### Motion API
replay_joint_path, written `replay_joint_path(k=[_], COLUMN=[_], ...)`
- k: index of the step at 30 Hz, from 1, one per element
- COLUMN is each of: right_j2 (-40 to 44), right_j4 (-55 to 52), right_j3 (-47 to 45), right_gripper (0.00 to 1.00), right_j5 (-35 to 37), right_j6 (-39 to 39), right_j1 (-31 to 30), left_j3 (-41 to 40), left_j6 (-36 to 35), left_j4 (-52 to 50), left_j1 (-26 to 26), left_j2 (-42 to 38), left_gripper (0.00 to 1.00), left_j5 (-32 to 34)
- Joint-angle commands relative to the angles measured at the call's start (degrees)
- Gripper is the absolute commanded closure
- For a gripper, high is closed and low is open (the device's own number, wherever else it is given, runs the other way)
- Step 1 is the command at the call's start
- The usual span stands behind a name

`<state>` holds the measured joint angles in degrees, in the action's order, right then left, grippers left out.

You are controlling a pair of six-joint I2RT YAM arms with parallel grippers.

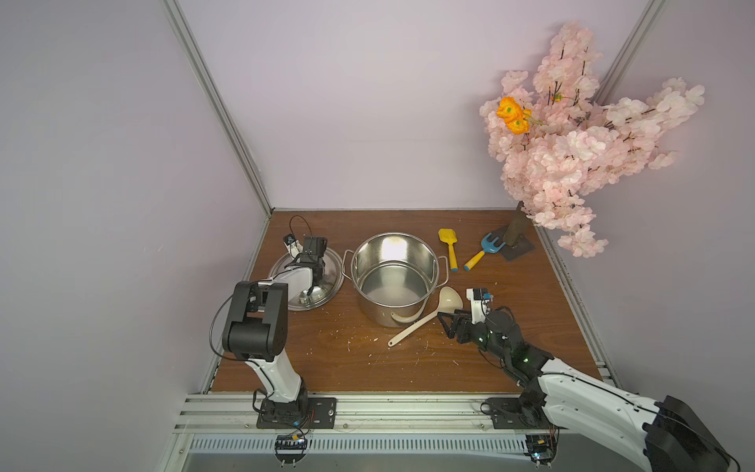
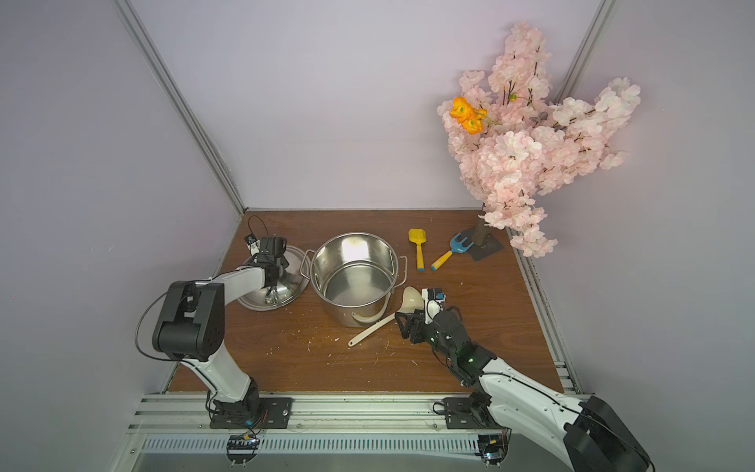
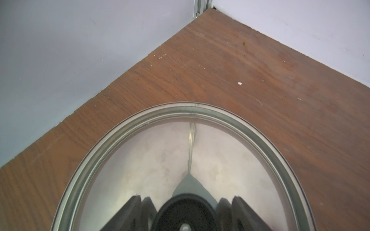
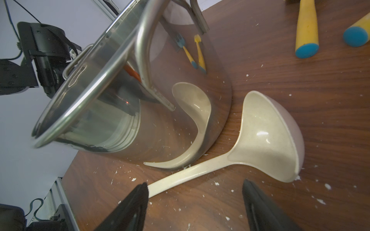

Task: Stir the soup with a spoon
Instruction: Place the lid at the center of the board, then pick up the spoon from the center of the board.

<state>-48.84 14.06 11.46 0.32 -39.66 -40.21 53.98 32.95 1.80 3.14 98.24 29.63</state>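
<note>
Lying on the worktop (image 1: pixel 327 359) in both top views, the spoon (image 1: pixel 421 321) (image 2: pixel 380 321) sits just beside the base of the steel pot (image 1: pixel 392 253) (image 2: pixel 353 253). Its bowl faces up and nothing holds it. The right pincer (image 1: pixel 447 323) (image 2: pixel 404 323) hovers close to the spoon's handle. The left pincer (image 1: pixel 312 286) is over the lid (image 1: pixel 327 282), which lies flat beside the pot.

From the left wrist, the left pincer (image 3: pixel 186 220) has its fingers (image 3: pixel 128 216) close on either side of the lid's (image 3: pixel 160 156) black knob (image 3: pixel 186 208). I cannot tell whether they pinch it.

From the right wrist, the right pincer (image 4: pixel 195 210) is spread wide and empty. The spoon's (image 4: pixel 220 160) handle end runs next to one finger (image 4: pixel 132 210), and the spoon is mirrored in the pot's (image 4: pixel 180 60) wall.
</note>
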Motion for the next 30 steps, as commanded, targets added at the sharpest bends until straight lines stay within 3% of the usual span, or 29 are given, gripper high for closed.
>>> replay_joint_path(k=[1,7,14,23,27,30], right_j2=[0.14,-0.76,-2.05,-5.3,-7.9,-9.65], right_j4=[-0.79,-0.62,-0.24,2.04,4.33,6.56], right_j3=[-0.83,-0.75,-0.3,-0.9,-0.77,-0.82], right_gripper=[0.22,0.22,0.24,0.25,0.25,0.26], right_j5=[2.17,2.49,2.41,1.42,0.52,-0.15], right_j6=[-1.58,-2.32,-2.57,-3.79,-4.07,-4.86], right_j1=[-0.56,-0.64,-0.59,-0.58,-0.72,-0.81], left_j3=[-2.51,-6.66,-15.7,-26.96,-31.01,-33.73], left_j6=[2.36,5.17,7.41,11.56,12.29,13.92], left_j4=[-1.57,-5.83,-7.34,-15.44,-18.01,-17.81], left_j1=[0.48,4.81,12.46,21.9,22.96,25.73], left_j2=[-5.55,-16.7,-31.2,-48.39,-55.28,-56.01], left_gripper=[0.21,0.18,0.22,0.31,0.39,0.45], left_j5=[-2.02,-6.18,-11.89,-14.49,-19.81,-23.01])
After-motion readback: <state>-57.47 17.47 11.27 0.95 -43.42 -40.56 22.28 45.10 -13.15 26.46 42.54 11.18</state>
